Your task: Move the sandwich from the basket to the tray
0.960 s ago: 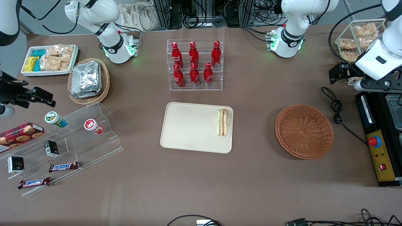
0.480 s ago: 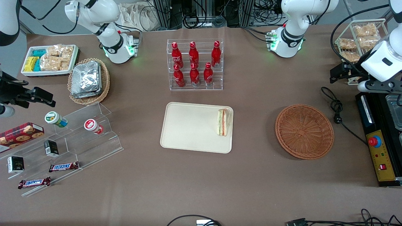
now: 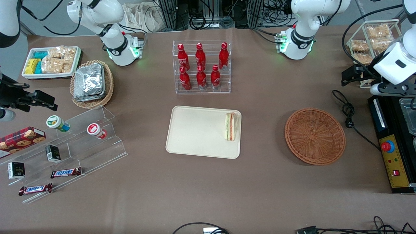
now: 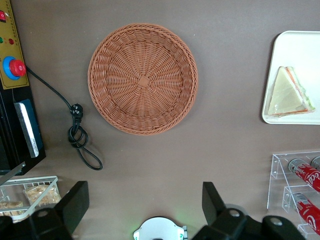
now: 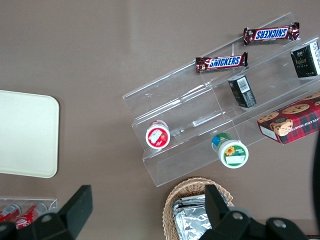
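Observation:
The sandwich lies on the cream tray, against the tray's rim at the end facing the working arm. The wrist view shows it as a white wedge on the tray's corner. The reddish-brown wicker basket sits empty on the table toward the working arm's end, and its weave is bare. My left gripper hovers high above the table, farther from the front camera than the basket. It is open, with nothing between its fingers.
A clear rack of red bottles stands farther from the front camera than the tray. A black machine with a red button, a coiled power cable and a wire rack of snack bags sit at the working arm's end.
The left arm drew back slightly toward its end of the table, then held still. The sandwich, tray and basket stayed put.

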Motion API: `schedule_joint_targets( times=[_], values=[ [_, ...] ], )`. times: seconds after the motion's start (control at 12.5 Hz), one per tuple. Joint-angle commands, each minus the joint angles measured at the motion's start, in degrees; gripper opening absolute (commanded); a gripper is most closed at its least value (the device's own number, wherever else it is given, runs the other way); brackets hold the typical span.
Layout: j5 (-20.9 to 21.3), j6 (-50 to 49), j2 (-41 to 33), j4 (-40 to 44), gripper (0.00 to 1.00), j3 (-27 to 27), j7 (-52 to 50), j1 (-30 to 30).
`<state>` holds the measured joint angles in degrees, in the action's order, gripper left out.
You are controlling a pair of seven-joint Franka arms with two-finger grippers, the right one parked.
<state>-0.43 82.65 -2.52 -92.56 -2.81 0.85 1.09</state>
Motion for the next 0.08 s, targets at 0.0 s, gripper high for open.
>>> schedule_joint_targets(
  times=[0.0],
  values=[
    [-0.5,-1.5,0.8,1.9,1.00,0.0,1.0,-0.3]
  ],
)
